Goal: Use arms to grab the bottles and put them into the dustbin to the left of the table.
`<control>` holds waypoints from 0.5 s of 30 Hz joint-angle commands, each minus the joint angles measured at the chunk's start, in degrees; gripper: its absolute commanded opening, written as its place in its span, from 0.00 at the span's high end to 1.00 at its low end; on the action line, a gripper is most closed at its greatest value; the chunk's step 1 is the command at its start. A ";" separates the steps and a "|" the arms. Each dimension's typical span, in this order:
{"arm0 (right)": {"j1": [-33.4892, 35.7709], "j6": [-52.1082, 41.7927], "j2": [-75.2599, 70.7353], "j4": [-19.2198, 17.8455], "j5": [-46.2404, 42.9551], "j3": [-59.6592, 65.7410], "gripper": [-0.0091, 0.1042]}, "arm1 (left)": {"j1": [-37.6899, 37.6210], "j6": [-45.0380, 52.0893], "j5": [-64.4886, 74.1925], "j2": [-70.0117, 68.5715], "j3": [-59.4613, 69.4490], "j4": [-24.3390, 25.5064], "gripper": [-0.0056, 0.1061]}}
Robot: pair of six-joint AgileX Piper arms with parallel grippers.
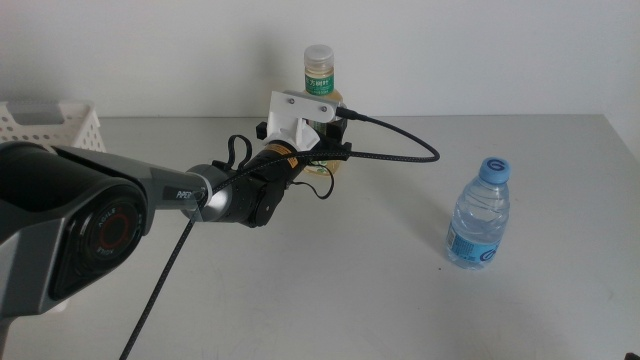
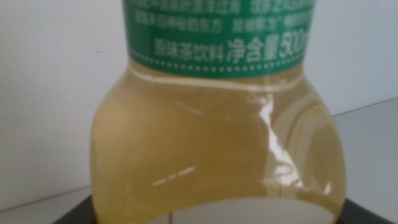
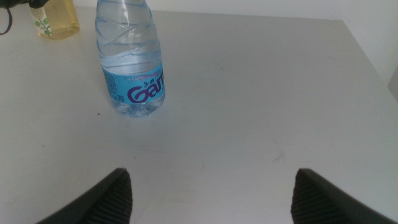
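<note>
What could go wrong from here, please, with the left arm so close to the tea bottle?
The left gripper is at the upright tea bottle, which fills the left wrist view; an off-centre close could topple it. Its cable trails over the table toward the water bottle and might snag it. The right gripper waits open.

The left arm's white camera mount [image 1: 298,118] hides the tea bottle's [image 1: 320,80] middle. At nine o'clock, the dustbin [image 1: 50,125] is cut off by the frame edge. The water bottle's [image 3: 130,59] cap runs out of the right wrist view.
</note>
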 commanded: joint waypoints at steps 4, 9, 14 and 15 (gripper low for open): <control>-0.35 -0.50 -1.21 -0.15 -3.74 -0.30 0.34 | 0.03 -1.15 4.19 -7.06 -1.51 0.70 0.96; -0.35 -0.50 -1.21 -0.15 -3.74 -0.30 0.34 | 0.10 -1.37 16.71 -13.39 -1.51 7.63 0.96; -0.35 -0.50 -1.21 -0.15 -3.74 -0.30 0.34 | 0.10 -1.81 27.12 -20.05 -1.51 9.34 0.96; -0.35 -0.50 -1.21 -0.15 -3.74 -0.30 0.34 | 0.10 -1.81 29.49 -21.20 -1.51 9.54 0.96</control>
